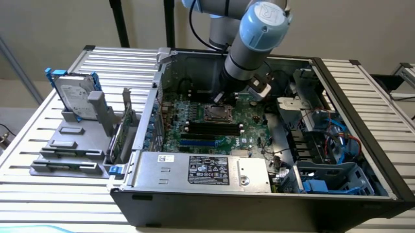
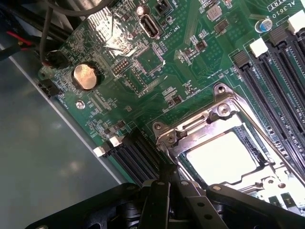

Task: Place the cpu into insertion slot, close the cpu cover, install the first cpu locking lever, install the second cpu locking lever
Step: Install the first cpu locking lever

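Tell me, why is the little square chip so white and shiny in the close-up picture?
In the wrist view, light bounces off the cpu, washing its metal top almost white, and the cpu cover glints too; in the exterior view, the cpu sits darker inside the shaded case.

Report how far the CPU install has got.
Done, it seems: the cpu sits in the insertion slot, and the cpu cover lies closed around it. In hand: the shut gripper hangs at the socket's edge, holding nothing. Left: whether either locking lever is latched cannot be told here.
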Action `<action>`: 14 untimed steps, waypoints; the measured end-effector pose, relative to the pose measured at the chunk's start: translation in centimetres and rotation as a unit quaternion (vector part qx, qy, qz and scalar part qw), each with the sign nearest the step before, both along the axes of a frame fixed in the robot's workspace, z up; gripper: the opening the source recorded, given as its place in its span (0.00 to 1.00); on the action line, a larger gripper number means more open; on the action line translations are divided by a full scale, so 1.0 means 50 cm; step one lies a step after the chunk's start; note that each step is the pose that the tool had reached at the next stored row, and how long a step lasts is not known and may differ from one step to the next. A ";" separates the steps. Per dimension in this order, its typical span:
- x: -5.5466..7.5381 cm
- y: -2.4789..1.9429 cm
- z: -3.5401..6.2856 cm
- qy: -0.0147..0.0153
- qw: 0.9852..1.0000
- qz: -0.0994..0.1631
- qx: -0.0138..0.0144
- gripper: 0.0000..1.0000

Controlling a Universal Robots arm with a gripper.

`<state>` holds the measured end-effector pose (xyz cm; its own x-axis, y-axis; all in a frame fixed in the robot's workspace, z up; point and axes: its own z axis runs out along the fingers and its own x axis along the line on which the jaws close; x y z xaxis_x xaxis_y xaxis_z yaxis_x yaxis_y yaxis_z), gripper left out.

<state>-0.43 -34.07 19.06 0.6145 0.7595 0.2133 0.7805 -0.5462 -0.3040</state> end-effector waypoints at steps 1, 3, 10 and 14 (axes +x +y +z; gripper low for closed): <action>0.001 -0.0006 0.000 0.000 1.000 0.000 0.000 0.11; 0.006 -0.0018 0.001 0.000 1.000 0.001 0.000 0.11; 0.013 -0.0028 0.000 0.000 1.000 0.003 0.001 0.11; 0.013 -0.0031 0.001 0.000 1.000 0.003 0.002 0.11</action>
